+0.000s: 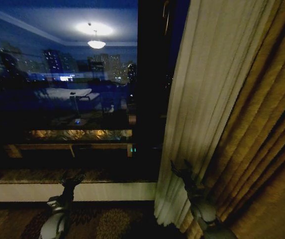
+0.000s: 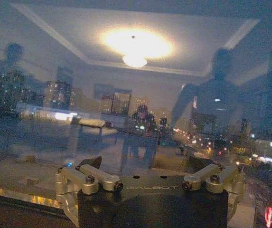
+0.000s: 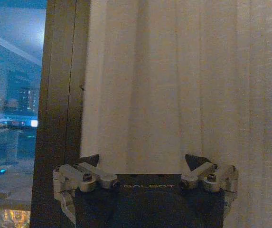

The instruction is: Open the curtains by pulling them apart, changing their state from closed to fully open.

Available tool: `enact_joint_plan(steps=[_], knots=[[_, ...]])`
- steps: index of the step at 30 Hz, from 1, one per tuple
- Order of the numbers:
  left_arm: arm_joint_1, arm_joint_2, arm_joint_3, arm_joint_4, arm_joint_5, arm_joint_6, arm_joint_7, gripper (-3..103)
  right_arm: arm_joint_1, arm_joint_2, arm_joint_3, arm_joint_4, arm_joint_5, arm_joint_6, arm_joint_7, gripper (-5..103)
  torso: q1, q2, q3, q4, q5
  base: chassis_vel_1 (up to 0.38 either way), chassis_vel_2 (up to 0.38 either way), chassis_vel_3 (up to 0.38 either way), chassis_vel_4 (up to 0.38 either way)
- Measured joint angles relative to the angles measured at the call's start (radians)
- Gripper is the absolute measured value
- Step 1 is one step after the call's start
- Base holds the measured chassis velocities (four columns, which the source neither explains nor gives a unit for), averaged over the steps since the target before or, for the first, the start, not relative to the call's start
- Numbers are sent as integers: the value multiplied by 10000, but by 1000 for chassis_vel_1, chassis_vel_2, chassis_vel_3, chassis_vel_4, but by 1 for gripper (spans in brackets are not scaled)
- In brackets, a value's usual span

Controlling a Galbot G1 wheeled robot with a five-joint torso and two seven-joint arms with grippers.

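Right wrist view has the right claw (image 3: 144, 164) spread wide, its two dark fingertips (image 3: 196, 162) well apart and holding nothing, pointed straight at the sheer cream curtain (image 3: 173, 80), which hangs close in front in vertical pleats. Just beside that fabric edge runs the dark window frame (image 3: 60, 109), with night glass past it.

From the head view, the right claw (image 1: 181, 168) sits low against the foot of the sheer curtain (image 1: 207, 89), which is gathered at the right side of the window, with the thick golden-brown drape (image 1: 266, 149) just beside it on the outer side. The left claw (image 1: 73, 178) is raised low before the window sill (image 1: 82, 190), well apart from the fabric.

Left wrist view has the left claw (image 2: 145, 166) released too, fingers splayed and empty, facing bare window glass (image 2: 126, 95) that reflects a ceiling lamp (image 2: 135, 61) over city lights.
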State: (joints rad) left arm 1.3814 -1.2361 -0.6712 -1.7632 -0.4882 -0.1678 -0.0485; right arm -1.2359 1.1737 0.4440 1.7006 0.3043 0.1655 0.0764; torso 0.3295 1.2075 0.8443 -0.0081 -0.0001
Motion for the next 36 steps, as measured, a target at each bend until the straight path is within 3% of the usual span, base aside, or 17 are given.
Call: enact_joint_plan(steps=[21, 36], knots=[[0, 0, 0, 0, 0, 0, 1, 100, 34, -2, 16, -30, -5, -18, 23, 100, 0, 0, 0, -1, 2, 27, 25, -29, -28], [0, -1, -1, 0, 0, 1, 1, 100, 42, 1, 15, -39, -6, -18, 32, 100, 1, 0, -1, 1, -1, 258, 267, -265, -256]])
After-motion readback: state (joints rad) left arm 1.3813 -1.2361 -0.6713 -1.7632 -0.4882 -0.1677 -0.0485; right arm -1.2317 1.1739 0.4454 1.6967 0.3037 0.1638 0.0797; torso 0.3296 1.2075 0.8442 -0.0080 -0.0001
